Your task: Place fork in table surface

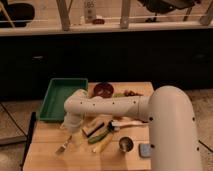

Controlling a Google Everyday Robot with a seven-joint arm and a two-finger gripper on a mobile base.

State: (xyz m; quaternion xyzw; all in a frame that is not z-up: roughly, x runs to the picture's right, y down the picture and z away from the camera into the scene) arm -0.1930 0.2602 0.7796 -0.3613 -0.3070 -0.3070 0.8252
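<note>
Reaching across from the right, your arm hangs its pincer (pixel 73 129) low over the front-left part of the desk (pixel 45 159), and the spot makes sense: it is open wood, apart from the green tray (pixel 54 100) behind it and from the food and the cup (pixel 125 144) to the right, so the fork can lie flat with nothing under it. The fork (pixel 63 146) sits just below the pincer, tines toward the front-left edge, handle slanting up toward the wrist; it looks to be touching the wood, though you cannot tell whether the pincer grips it or how wide it stands. It is slim, silvery-grey and short-tined, pale against the tan planks
</note>
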